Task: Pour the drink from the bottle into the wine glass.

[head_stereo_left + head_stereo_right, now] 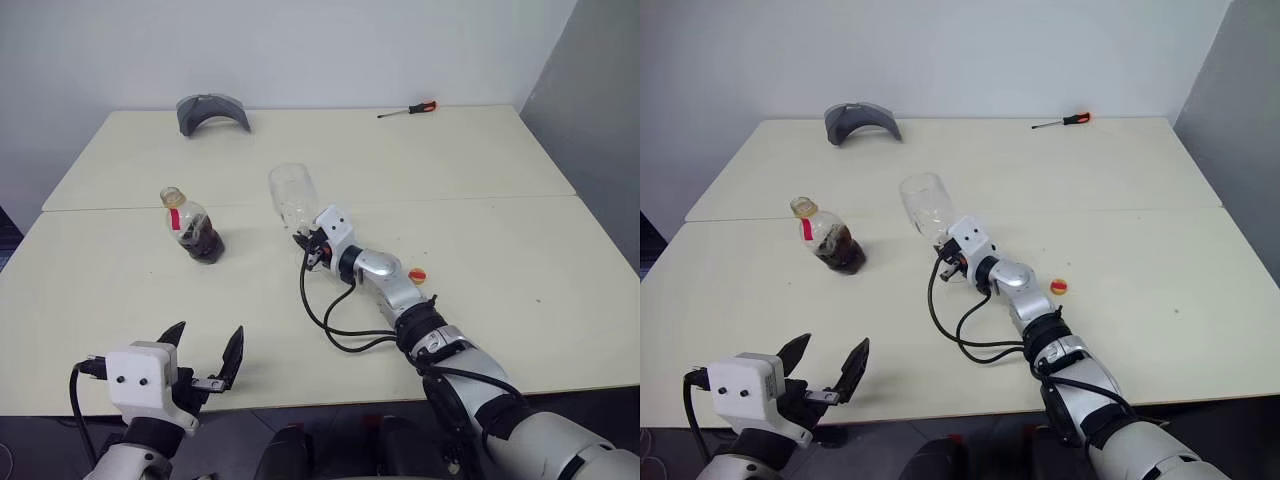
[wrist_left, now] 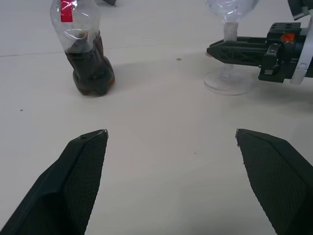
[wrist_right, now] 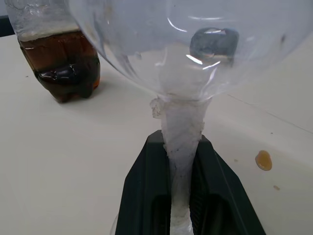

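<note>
Your left gripper (image 1: 208, 352) hangs wide open, holding nothing. Your right gripper (image 3: 182, 161) pinches the glass (image 3: 186, 54) stem; that wrist view shows its bowl empty. The bottle (image 1: 190, 226), uncapped, stands just beyond the left gripper with a little drink (image 2: 90, 68).

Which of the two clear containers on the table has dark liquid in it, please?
The bottle, the squat plastic one with a red label and no cap, holds the dark drink. The wine glass, its stem clamped by the right gripper, looks empty.

We see a grey curved piece (image 1: 211, 111) upper left on the table (image 1: 480, 170), and a red-handled screwdriver (image 1: 408, 109) upper right.
</note>
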You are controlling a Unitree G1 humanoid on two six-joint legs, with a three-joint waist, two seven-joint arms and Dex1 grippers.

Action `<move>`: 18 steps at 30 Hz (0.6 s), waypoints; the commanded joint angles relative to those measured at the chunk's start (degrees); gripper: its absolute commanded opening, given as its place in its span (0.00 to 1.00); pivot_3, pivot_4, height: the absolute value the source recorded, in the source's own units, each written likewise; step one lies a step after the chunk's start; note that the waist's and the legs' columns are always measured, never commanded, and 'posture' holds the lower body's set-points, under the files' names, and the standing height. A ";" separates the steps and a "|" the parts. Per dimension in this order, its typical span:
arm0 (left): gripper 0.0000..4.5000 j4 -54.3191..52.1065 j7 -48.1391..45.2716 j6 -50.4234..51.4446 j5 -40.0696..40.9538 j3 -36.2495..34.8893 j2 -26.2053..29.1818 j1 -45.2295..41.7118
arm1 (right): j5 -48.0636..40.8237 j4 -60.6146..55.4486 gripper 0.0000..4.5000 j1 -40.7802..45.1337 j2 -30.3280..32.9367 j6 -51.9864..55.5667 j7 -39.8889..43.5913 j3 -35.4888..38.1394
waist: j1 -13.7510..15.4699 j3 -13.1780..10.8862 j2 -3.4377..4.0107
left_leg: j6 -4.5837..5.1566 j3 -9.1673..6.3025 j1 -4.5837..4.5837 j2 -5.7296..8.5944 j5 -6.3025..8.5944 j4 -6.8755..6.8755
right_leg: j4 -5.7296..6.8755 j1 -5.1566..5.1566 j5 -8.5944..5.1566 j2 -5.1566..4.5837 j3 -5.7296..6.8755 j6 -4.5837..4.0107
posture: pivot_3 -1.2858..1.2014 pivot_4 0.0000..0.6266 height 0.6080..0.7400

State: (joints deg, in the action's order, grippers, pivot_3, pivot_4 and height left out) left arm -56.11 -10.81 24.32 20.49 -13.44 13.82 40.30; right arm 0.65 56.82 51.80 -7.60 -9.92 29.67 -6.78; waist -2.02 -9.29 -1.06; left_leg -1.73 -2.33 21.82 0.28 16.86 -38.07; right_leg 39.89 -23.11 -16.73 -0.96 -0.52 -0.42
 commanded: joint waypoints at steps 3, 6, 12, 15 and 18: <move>1.00 -2.40 -0.33 0.54 1.22 -0.83 0.90 -1.83 | -2.18 4.61 0.04 7.21 -7.18 -7.93 -4.49 2.42 | 0.01 -0.02 0.00 | 0.00 0.00 0.02 0.00 0.00 0.00 | 0.00 -0.02 0.00 0.00 0.00 0.00 | 0.52 0.24 1.00; 1.00 -2.23 -0.25 0.45 1.85 -1.29 0.80 -2.27 | -1.84 6.78 0.04 7.78 -7.33 -9.95 -5.14 2.08 | -0.01 -0.02 0.00 | 0.00 0.02 0.04 0.00 0.00 0.00 | 0.00 -0.05 0.00 0.00 -0.02 0.00 | 0.52 0.24 1.00; 1.00 -2.32 -0.12 0.14 2.10 -0.73 0.50 -1.86 | -2.31 10.40 0.04 6.52 -7.44 -10.06 -6.56 2.63 | 0.05 -0.02 0.00 | 0.00 0.03 0.04 0.00 0.00 0.01 | -0.01 -0.04 0.00 -0.01 -0.04 0.00 | 0.52 0.24 1.00; 1.00 -2.51 0.57 1.03 2.15 -0.40 0.74 -3.28 | -2.01 10.97 0.04 6.33 -7.27 -9.16 -7.07 2.28 | 0.06 -0.02 0.00 | 0.00 0.03 0.05 0.00 0.00 0.01 | -0.01 -0.05 0.00 0.00 -0.04 0.00 | 0.52 0.24 1.00; 1.00 -2.50 1.14 2.05 2.14 -0.23 0.77 -5.09 | -0.80 11.16 0.04 6.18 -6.69 -6.95 -7.06 1.09 | 0.08 -0.01 -0.01 | 0.00 0.04 0.04 0.00 0.00 0.01 | -0.01 -0.04 0.00 0.00 -0.05 0.00 | 0.52 0.24 1.00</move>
State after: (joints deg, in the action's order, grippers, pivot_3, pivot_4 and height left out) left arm -56.23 -10.30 26.19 22.40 -13.86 14.33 35.55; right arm -0.70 68.68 56.76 -8.14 -17.86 22.81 -5.27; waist -1.94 -9.30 -1.07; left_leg -1.73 -2.29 21.85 0.29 16.86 -38.07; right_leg 39.89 -23.15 -16.73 -0.96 -0.57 -0.42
